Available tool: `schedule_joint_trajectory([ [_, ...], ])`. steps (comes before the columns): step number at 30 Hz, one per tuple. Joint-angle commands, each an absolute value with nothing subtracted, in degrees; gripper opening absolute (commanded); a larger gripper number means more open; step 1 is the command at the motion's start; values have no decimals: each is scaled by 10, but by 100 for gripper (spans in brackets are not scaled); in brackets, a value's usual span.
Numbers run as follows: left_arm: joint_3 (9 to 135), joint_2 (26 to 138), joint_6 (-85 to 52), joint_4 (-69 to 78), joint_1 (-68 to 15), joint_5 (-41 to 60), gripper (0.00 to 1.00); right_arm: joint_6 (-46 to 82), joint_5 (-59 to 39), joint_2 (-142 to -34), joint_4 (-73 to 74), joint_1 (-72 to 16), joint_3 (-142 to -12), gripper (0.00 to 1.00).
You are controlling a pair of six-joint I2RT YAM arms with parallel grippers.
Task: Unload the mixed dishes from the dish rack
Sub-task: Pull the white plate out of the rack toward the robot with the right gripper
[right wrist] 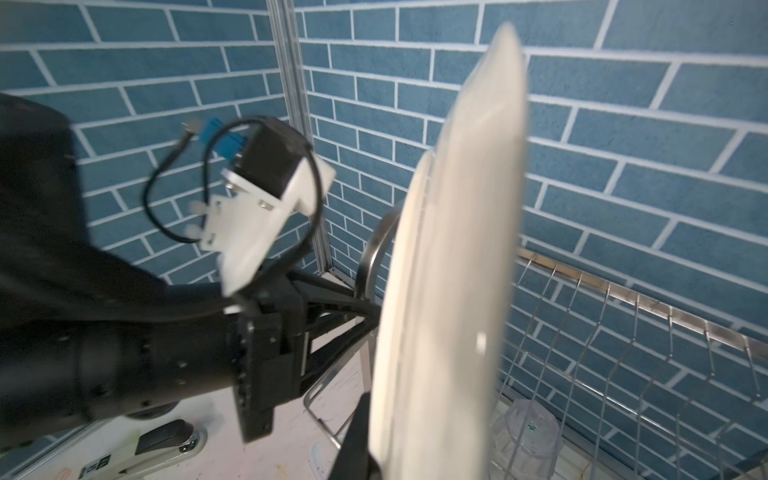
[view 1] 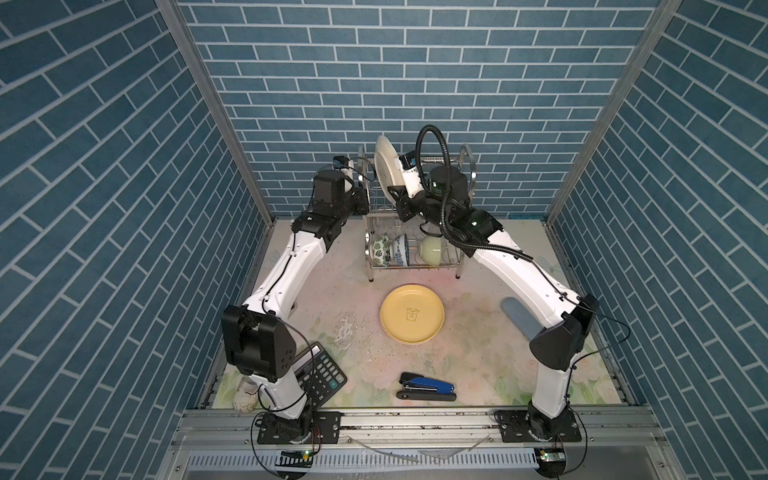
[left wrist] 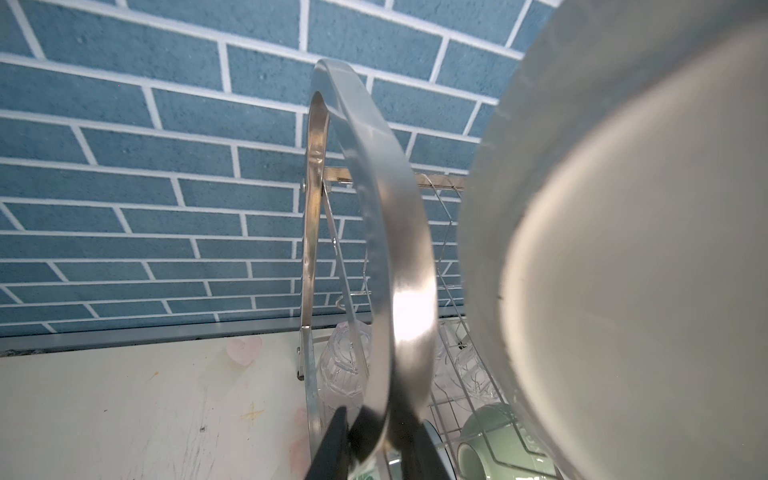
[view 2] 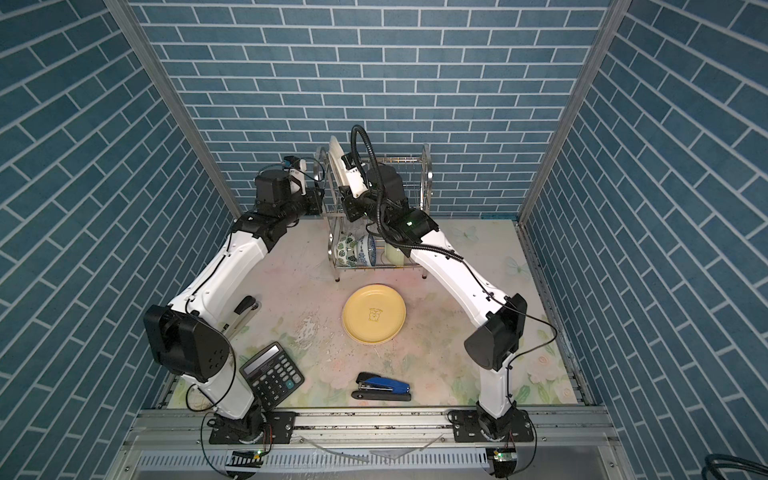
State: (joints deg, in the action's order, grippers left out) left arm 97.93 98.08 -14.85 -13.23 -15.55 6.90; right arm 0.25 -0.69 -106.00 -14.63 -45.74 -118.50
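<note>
Right wrist view: my right gripper (right wrist: 386, 457) is pinched on the lower rim of the cream plate (right wrist: 453, 270). The plate rises on edge out of my grip, close beside the arched side frame of the dish rack (right wrist: 623, 332). In the left wrist view my left gripper (left wrist: 370, 453) is clamped on that steel arch, with the plate's pale face just beside it. In both top views the plate stands at the left end of the rack's upper tier, its top above the arch. The three bowls (view 1: 400, 248) sit in the lower tier, and the yellow plate (view 1: 412, 313) lies flat on the table (view 1: 332, 291) in front of the rack.
</note>
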Motion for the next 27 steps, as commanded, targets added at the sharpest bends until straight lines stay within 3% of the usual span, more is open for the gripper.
schedule_joint_trajectory([
  [1,995,980,-165,-149,-153,69,24,-45,5,-991,-48,-464,-1166,0],
  [8,1005,977,-166,-160,-153,68,32,-60,28,-903,-14,-472,-1065,0],
  [13,1004,963,-174,-164,-153,67,65,-58,38,-831,-6,-482,-986,0],
  [16,998,948,-181,-165,-153,67,75,-56,47,-786,-6,-492,-933,0],
  [27,924,851,-215,-168,-153,44,80,-111,149,-690,-10,-586,-814,0],
])
